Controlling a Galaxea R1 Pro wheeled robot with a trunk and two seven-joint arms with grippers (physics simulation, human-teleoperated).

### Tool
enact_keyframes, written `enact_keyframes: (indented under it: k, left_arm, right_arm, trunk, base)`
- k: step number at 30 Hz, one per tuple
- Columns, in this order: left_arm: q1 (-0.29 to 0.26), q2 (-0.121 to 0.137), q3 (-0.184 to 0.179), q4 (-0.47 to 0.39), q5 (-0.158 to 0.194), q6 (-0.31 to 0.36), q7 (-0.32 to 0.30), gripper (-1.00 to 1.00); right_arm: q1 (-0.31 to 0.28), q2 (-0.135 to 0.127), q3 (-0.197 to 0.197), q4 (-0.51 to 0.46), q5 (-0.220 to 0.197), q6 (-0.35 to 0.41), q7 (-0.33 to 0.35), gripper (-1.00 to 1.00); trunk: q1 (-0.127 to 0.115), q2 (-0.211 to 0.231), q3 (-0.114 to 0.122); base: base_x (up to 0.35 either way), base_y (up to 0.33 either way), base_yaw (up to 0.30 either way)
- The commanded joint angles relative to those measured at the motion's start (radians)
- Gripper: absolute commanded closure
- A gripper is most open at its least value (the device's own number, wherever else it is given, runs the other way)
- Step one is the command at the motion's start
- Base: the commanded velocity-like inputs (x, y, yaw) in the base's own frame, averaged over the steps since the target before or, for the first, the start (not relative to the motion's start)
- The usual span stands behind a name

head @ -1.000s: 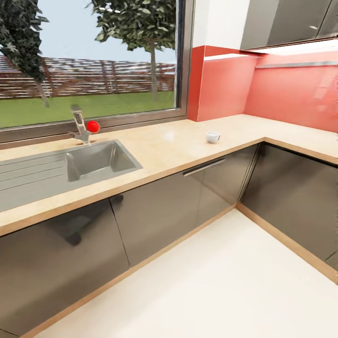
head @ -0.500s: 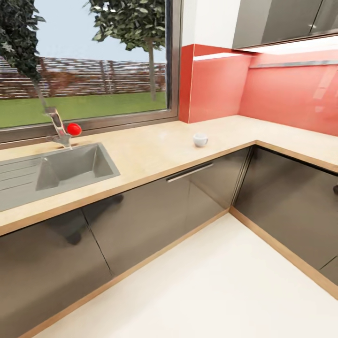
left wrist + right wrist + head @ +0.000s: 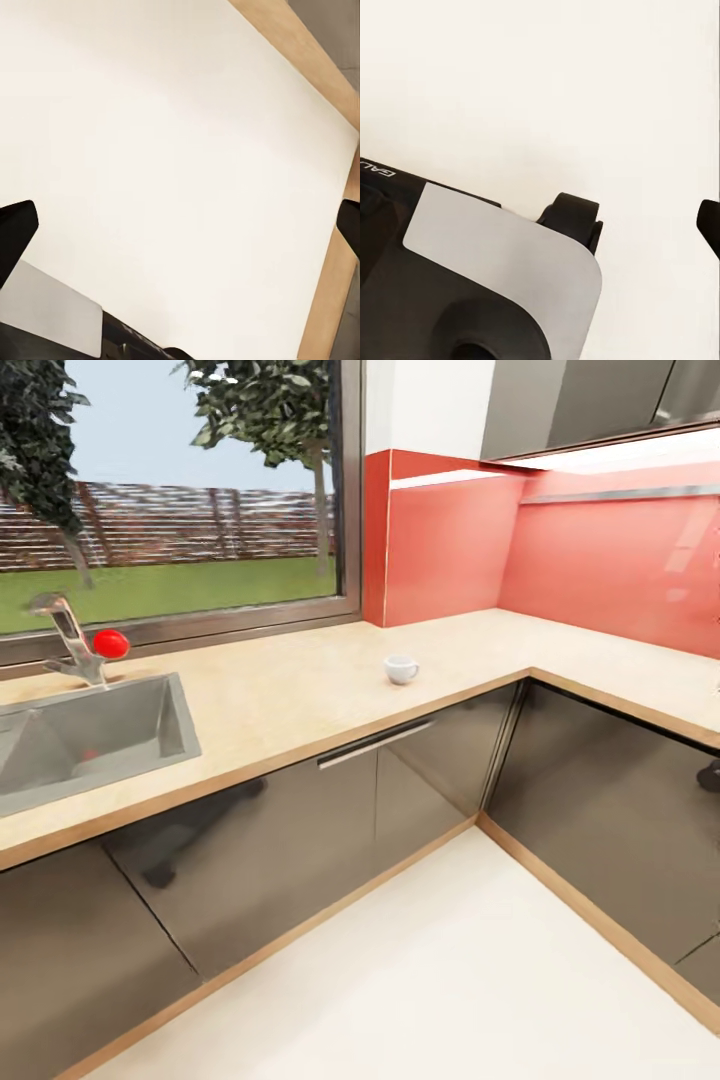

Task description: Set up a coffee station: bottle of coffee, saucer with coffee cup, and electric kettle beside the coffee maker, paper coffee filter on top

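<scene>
Left gripper [image 3: 180, 225]: two dark fingertips [image 3: 15, 232] at opposite edges of the left wrist view, spread wide apart with nothing between them; beyond them lies the pale floor [image 3: 172, 135], bordered by a wooden plinth strip [image 3: 330, 292], and a part of the robot's own grey-and-black base [image 3: 52, 319] shows below the gripper. Right gripper: one dark fingertip [image 3: 709, 225] shows at the edge of the right wrist view and its partner shows dark against the base at the opposite edge, so it is wide open; nothing is seen between them, and the same pale floor lies behind, with the base's grey plate and a black wheel [image 3: 574, 221] close by. Head view: the countertop [image 3: 300, 700], a beige L-shaped slab over dark grey cabinets [image 3: 300, 830], runs from the near left to the far corner and returns along the right. The cup [image 3: 401, 669], small and white, stands upright on bare countertop near the front edge, left of the corner, well apart from the sink [image 3: 90, 735] at the left. A tap [image 3: 68, 640] with a red knob [image 3: 110, 644] stands behind the sink, below a window [image 3: 170, 490] showing lawn and trees. A red back panel [image 3: 600, 570] lines the wall behind the corner and the right run.
</scene>
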Motion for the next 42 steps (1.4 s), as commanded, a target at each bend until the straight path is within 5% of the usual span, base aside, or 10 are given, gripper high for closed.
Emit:
enact_keyframes:
  k: [1, 25, 42]
  left_arm:
    - [0.000, 0.000, 0.003, 0.001, 0.001, 0.003, -0.004, -1.00]
    - [0.000, -0.001, 0.003, 0.001, 0.001, 0.003, -0.004, -1.00]
    - [0.000, -0.001, 0.002, 0.000, 0.001, 0.003, -0.004, -1.00]
  right_arm:
    - [-0.001, 0.000, 0.008, 0.001, -0.008, -0.004, 0.002, -1.00]
    - [-0.001, 0.013, 0.008, 0.001, -0.008, -0.003, -0.031, -1.00]
    - [-0.001, 0.013, 0.008, 0.001, -0.008, -0.003, -0.047, -1.00]
  trunk:
    - [0.000, 0.000, -0.001]
    - [0.000, 0.000, -0.001]
    - [0.000, 0.000, -0.001]
  base:
    - [0.055, -0.246, 0.015]
    - [0.004, -0.045, 0.227]
    - [0.000, -0.286, 0.051]
